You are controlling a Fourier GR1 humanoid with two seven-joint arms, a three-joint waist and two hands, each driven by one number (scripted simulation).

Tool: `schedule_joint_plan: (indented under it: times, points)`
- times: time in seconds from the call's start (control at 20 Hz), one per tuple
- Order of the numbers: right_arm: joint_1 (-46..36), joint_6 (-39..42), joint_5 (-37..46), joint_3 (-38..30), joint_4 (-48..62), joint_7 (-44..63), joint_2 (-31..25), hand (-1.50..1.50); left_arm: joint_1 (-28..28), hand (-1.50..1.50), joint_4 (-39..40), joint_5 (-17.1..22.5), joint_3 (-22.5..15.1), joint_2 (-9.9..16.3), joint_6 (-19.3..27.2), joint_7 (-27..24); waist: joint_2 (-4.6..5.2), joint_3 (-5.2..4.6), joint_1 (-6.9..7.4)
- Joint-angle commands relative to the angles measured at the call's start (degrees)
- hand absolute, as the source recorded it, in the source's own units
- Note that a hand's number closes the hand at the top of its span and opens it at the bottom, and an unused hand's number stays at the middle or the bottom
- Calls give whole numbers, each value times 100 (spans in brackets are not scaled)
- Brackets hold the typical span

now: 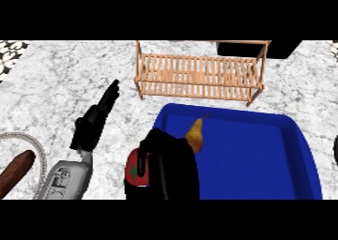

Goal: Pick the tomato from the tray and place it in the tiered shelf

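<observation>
The right hand (168, 164) curls round the tomato (138, 169) at the blue tray's (269, 154) near-left edge; it now needs carrying to the far wooden tiered shelf (199, 75). The left hand (96, 117) rests open at left.

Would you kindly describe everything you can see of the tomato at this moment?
The tomato is red and glossy, with a green star-shaped calyx facing the view. Only its left part shows; the rest is hidden behind the right robot hand, whose black fingers curl round it. It sits at the left edge of the blue tray, near the tray's front corner. Whether it rests on the tray or is lifted cannot be told.
</observation>
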Motion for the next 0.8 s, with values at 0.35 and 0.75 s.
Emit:
schedule_joint_plan:
  times: [0.35, 0.75]
  points:
    - [-1656, -9, 949, -502, -58, 2068, 58, 150, 157, 0, 32, -43, 29, 35, 47, -55, -96, -19, -162]
    - [-2844, 802, 1372, -1534, 415, 2079, 58, 150, 188, 0, -24, 4, 72, 42, 44, -52, -90, -19, -197]
